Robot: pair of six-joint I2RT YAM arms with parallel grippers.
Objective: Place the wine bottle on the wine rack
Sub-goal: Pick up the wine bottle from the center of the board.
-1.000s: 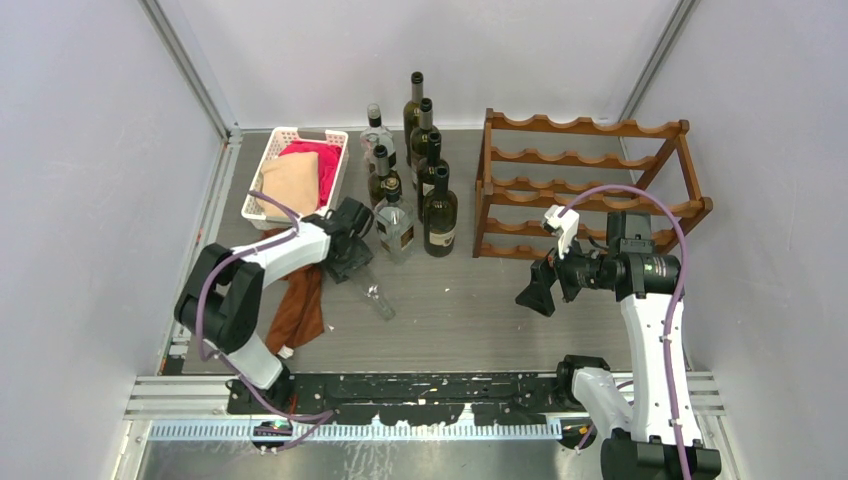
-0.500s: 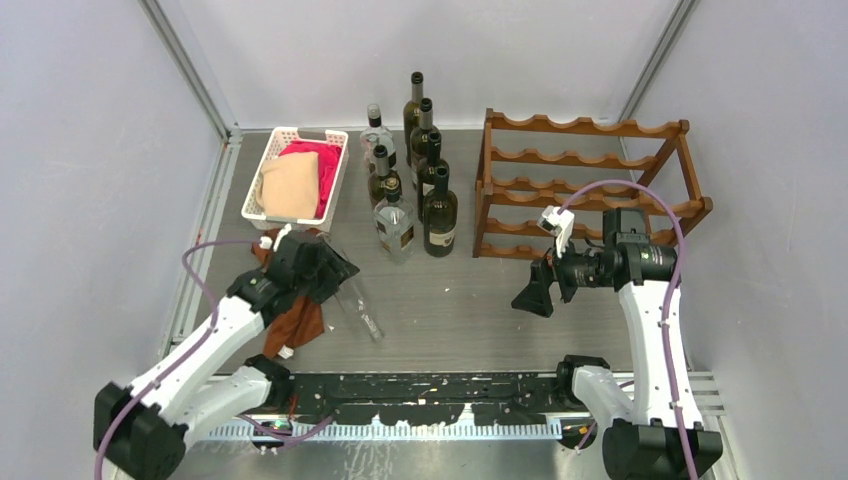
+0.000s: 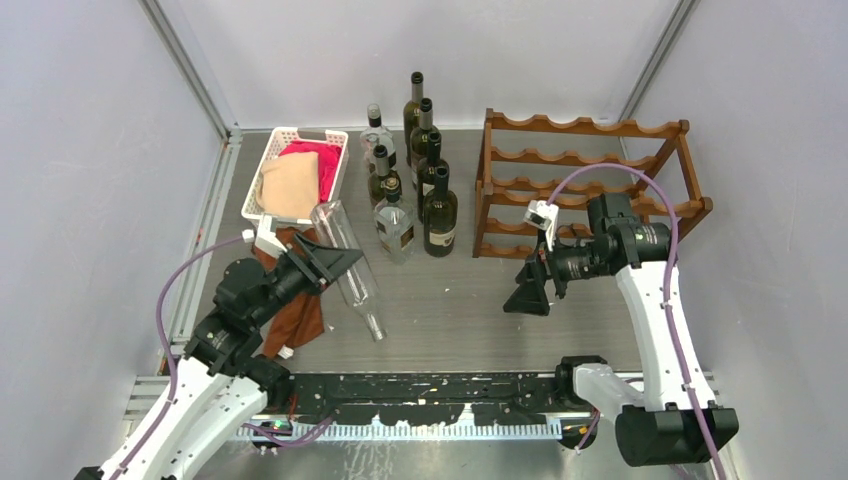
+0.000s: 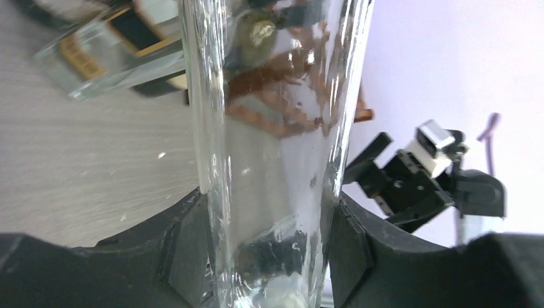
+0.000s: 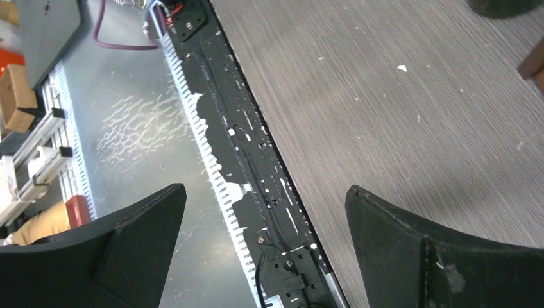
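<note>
Grip is mid-body: the left gripper clamps the clear glass wine bottle, tilted neck-down over the desk, well left of the wine rack, probably for handing to the right gripper, empty, jaws spread wide.

- The bench has a grey, wood-grained top, evenly lit, with only soft shadows.
- Behind the bench rises a plain pale back wall. A matching left wall and right wall close its sides.
- Metal posts rise from the bench's far corners.
- A scuffed black strip runs along the bench's near edge, with a scratched metal plate just beyond.
</note>
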